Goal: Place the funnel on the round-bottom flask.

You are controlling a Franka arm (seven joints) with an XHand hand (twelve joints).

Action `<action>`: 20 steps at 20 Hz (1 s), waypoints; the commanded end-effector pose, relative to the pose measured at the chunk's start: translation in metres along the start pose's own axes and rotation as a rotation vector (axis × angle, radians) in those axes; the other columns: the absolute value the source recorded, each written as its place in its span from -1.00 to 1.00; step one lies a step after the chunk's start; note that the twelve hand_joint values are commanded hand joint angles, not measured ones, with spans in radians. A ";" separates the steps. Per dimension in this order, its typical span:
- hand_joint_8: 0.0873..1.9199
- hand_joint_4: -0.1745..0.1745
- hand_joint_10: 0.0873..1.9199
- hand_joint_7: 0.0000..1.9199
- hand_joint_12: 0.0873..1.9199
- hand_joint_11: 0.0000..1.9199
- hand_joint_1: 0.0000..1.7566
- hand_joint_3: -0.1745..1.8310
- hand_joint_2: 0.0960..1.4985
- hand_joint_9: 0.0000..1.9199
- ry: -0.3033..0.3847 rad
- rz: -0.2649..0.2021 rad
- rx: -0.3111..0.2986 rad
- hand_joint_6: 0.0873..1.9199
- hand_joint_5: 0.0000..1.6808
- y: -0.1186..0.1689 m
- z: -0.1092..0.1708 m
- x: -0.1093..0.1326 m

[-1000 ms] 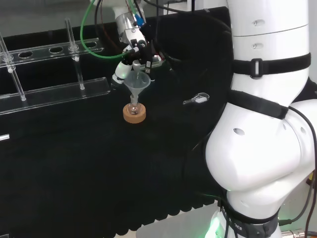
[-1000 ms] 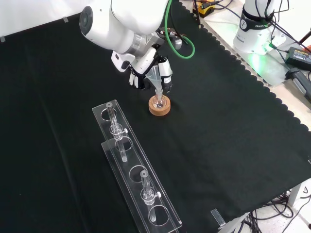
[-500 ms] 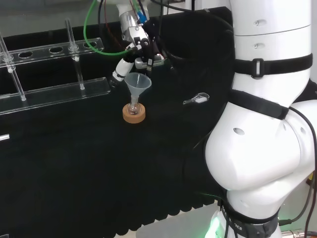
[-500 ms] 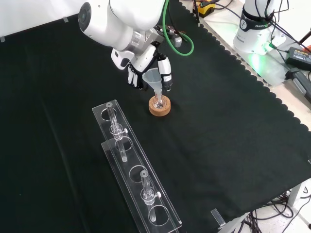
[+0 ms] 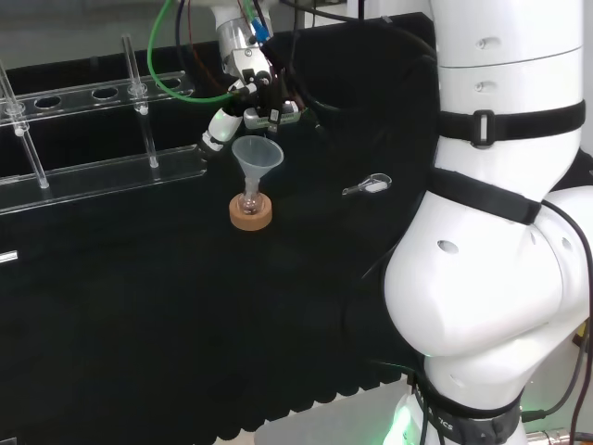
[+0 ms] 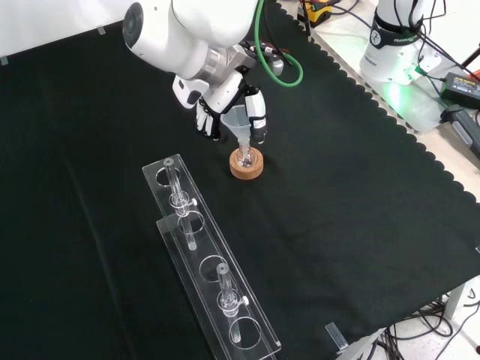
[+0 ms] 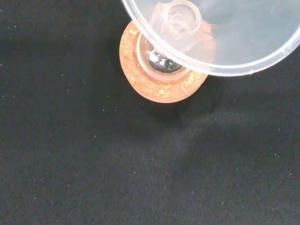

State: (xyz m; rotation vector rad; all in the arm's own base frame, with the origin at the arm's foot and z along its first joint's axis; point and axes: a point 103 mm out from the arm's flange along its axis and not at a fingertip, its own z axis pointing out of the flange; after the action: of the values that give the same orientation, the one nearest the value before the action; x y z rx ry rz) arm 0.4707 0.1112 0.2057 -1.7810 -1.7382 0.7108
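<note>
A: Funnel (image 5: 257, 154), head view?
B: Clear plastic cone, stem down in the small round-bottom flask (image 5: 249, 200) seated on a cork ring (image 5: 251, 214). The robot hand (image 5: 243, 104) hovers just behind, apart from it.
A: Front view?
B: Fingers (image 6: 258, 120) relaxed, holding nothing, flanking the cone. Clear tube rack (image 6: 206, 262) lies nearer on the black-clothed worktop (image 6: 360, 187).
A: Wrist?
B: Smooth funnel rim over grainy cork; something dark inside the flask.

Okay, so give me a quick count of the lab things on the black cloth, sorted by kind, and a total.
Funnel: 1, standing in the flask.
Round-bottom flask: 1.
Cork ring stand: 1.
Clear rack: 1.
Glass tubes upright in the rack: 2.
Small clear bulb-shaped item: 1, in the head view.
Total: 7.
</note>
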 end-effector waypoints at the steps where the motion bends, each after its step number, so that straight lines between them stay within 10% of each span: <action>1: -0.60 -1.00 -0.18 -0.98 0.54 -0.79 -0.54 -0.68 -0.02 -0.94 0.007 -0.006 -0.027 -0.70 -0.83 -0.004 -0.003 -0.007; 3: -0.95 -1.00 -0.54 -1.00 0.55 -0.94 -0.60 -0.72 -0.03 -0.99 0.020 -0.005 -0.040 -0.92 -0.93 -0.011 -0.008 -0.021; 7: -1.00 -1.00 -1.00 -1.00 0.39 -1.00 -0.69 -0.76 -0.06 -1.00 0.028 0.003 -0.053 -1.00 -1.00 -0.021 -0.017 -0.035; 20: -1.00 -0.78 -1.00 -1.00 0.16 -1.00 -0.77 -0.80 -0.09 -1.00 0.386 -0.058 -0.367 -1.00 -1.00 -0.121 -0.085 -0.134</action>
State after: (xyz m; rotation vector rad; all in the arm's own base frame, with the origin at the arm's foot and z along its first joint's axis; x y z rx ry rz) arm 0.4627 0.0298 0.2986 -1.9014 -1.7631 0.3532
